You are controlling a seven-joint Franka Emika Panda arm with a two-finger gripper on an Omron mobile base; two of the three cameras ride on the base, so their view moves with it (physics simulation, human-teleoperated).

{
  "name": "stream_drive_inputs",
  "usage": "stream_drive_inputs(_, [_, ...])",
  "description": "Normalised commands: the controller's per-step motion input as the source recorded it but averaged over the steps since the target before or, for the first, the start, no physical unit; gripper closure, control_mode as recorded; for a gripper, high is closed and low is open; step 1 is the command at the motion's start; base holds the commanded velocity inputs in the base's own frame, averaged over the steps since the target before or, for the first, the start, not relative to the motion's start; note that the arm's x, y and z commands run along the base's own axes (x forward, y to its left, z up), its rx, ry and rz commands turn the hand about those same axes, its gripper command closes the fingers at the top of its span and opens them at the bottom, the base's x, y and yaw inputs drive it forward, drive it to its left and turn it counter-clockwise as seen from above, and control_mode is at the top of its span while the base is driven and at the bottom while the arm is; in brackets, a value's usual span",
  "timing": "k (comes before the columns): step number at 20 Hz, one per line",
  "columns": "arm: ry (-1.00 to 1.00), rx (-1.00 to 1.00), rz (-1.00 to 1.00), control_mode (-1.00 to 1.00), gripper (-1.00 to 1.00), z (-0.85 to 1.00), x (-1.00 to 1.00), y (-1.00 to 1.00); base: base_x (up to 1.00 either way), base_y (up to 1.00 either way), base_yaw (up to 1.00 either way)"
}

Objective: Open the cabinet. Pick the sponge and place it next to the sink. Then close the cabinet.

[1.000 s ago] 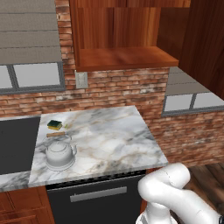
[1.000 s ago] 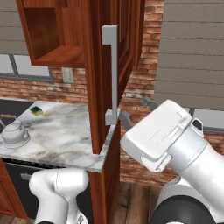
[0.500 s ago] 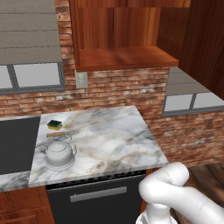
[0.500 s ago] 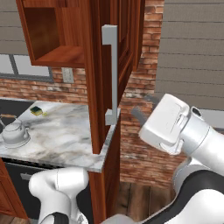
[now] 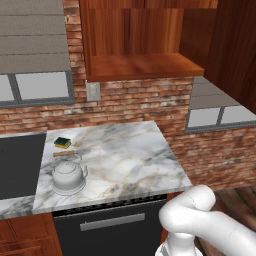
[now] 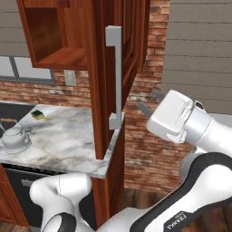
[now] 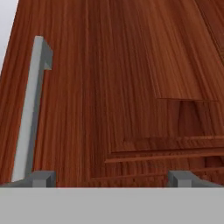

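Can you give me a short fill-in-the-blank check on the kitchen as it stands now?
1. The cabinet door stands ____.
2. The sponge lies on the ____ counter.
3. The gripper is open and holds ____.
4. The kettle stands ____ the sponge and the camera.

Missing words: open; marble; nothing; between

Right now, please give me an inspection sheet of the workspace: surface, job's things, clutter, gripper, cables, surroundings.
Surface: marble counter, beside the dark sink.
Job's things: cabinet open, its shelf bare; its door swung out, with a vertical silver handle. Sponge lies on the counter near the sink.
Clutter: kettle with a wooden handle on the counter.
Gripper: gripper open, holding nothing, right of the door, facing it.
Cables: nothing seen.
Surroundings: brick wall, windows, wall outlet, black appliance front under the counter.
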Motion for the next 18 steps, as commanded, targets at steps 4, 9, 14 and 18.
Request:
stream_drive_inputs(4, [0.00,-0.09,0.00,-1.00,-1.00,0.00,0.16,0.22,0.00,0.00,0.00])
stream_drive_inputs(9, [0.06,-0.10,-0.01,-1.00,-1.00,0.00,0.14,0.71,0.00,0.00,0.00])
stream_drive_inputs(14, [0.09,-0.12,-0.07,-1.00,-1.00,0.02,0.02,1.00,0.00,0.00,0.00])
stream_drive_inputs(18, [0.10,-0.05,-0.09,-1.00,-1.00,0.16,0.00,1.00,0.00,0.00,0.00])
